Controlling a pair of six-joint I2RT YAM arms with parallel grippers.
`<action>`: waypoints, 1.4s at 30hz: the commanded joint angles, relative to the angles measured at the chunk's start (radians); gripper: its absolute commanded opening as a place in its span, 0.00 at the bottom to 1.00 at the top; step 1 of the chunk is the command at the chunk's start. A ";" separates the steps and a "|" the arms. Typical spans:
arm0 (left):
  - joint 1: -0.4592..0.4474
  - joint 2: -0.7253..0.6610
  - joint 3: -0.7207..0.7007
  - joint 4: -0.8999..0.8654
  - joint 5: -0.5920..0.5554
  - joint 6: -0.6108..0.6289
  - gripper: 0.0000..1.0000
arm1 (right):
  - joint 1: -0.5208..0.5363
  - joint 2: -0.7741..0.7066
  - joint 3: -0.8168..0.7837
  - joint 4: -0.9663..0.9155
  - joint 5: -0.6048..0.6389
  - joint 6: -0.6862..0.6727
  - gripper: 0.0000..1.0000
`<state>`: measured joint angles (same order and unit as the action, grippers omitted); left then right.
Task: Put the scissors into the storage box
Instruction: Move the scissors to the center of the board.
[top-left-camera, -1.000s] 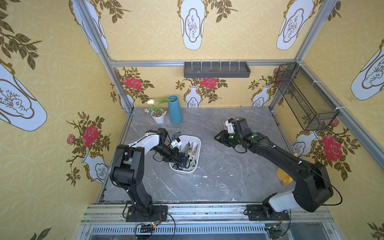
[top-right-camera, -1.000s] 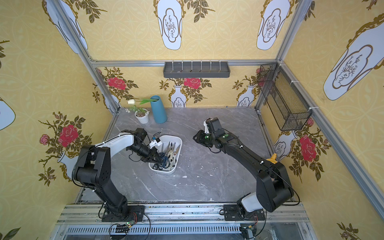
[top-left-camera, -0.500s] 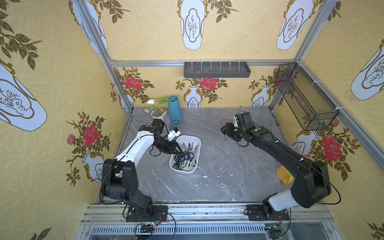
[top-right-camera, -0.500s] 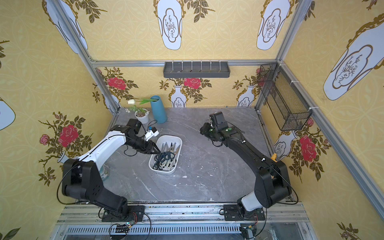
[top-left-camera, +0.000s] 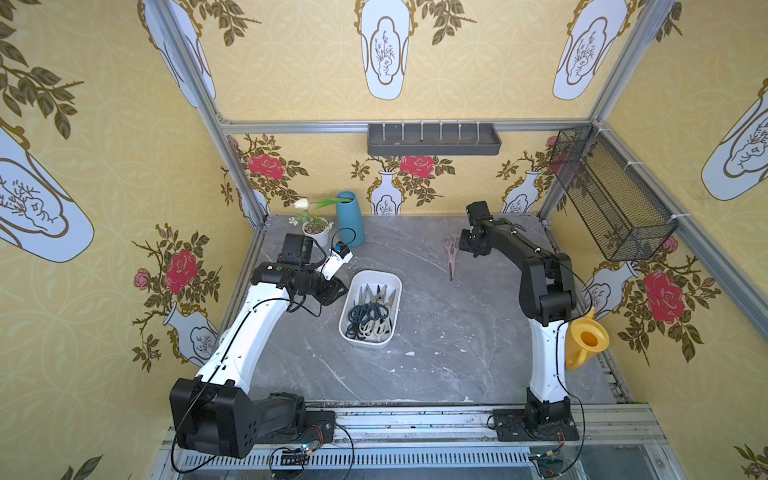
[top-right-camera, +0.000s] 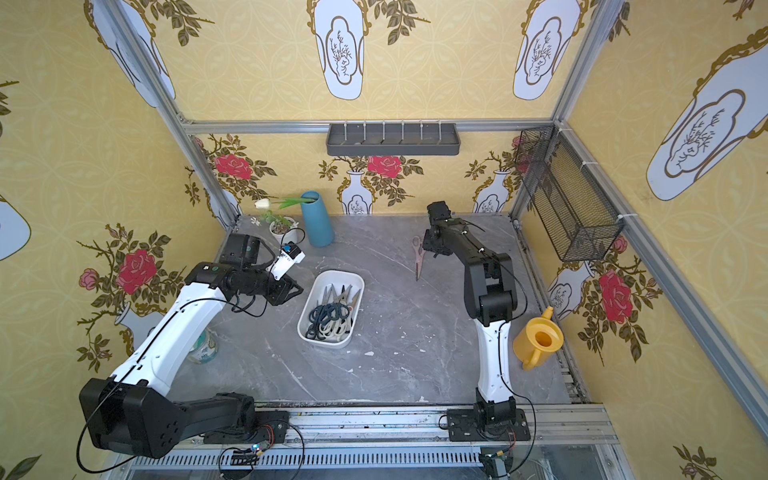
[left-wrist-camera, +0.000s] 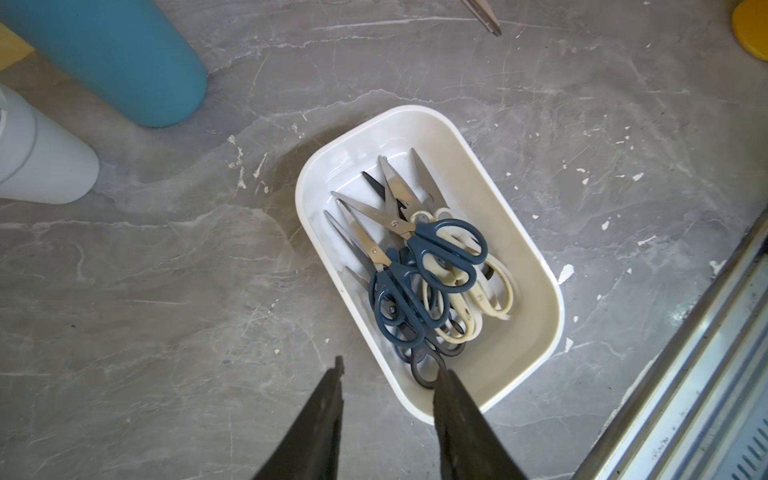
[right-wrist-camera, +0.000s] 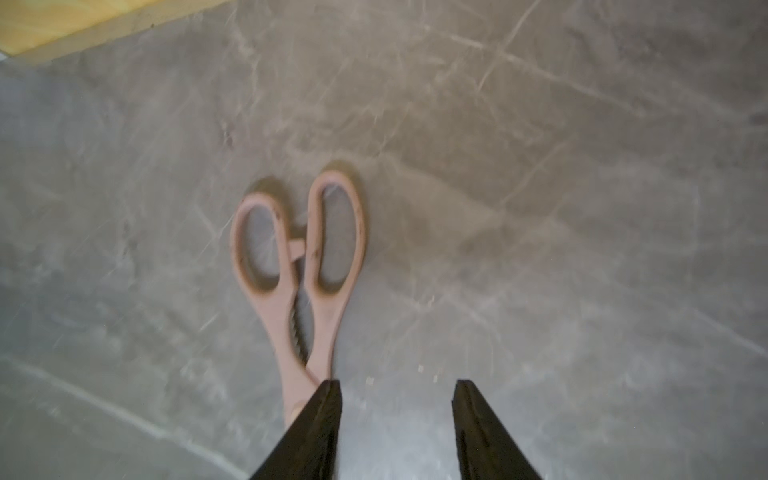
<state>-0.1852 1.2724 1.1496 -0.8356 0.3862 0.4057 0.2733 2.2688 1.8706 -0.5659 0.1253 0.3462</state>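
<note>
The white storage box (top-left-camera: 395, 286) (top-right-camera: 305, 328) (left-wrist-camera: 540, 270) stands mid-table and holds a pile of several scissors (top-left-camera: 370, 316) (top-right-camera: 330, 316) (left-wrist-camera: 419, 270) with navy, black and cream handles. One pink-handled pair of scissors (top-left-camera: 449, 253) (top-right-camera: 417, 255) (right-wrist-camera: 299, 266) lies flat on the table at the back right. My left gripper (top-left-camera: 343, 287) (left-wrist-camera: 388, 370) is open and empty, just left of the box at its handle end. My right gripper (top-left-camera: 473, 251) (right-wrist-camera: 397, 384) is open and empty above the table. It is beside the pink pair, and one finger covers the pair's pivot in the right wrist view.
A blue vase (top-left-camera: 349, 218) and a small potted plant (top-left-camera: 316, 228) stand at the back left. A yellow watering can (top-left-camera: 586, 338) sits at the right edge. A black mesh basket (top-left-camera: 611, 195) and a dark grey tray (top-left-camera: 432, 139) hang on the walls.
My left gripper has drawn back out of the box to its left and opened. My right arm has swung toward the back, and the pink scissors now show beside its gripper.
</note>
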 joint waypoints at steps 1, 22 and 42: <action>0.001 -0.016 -0.027 0.046 -0.023 0.025 0.42 | -0.014 0.051 0.058 0.019 -0.004 -0.069 0.49; 0.004 -0.214 -0.218 0.132 0.091 0.188 0.41 | -0.034 0.077 -0.020 0.187 -0.174 -0.009 0.44; 0.005 -0.237 -0.269 0.158 0.073 0.221 0.40 | -0.031 0.259 0.173 0.041 -0.134 -0.017 0.30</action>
<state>-0.1818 1.0412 0.8936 -0.6952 0.4580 0.6106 0.2356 2.4901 2.0148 -0.3519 -0.0418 0.3389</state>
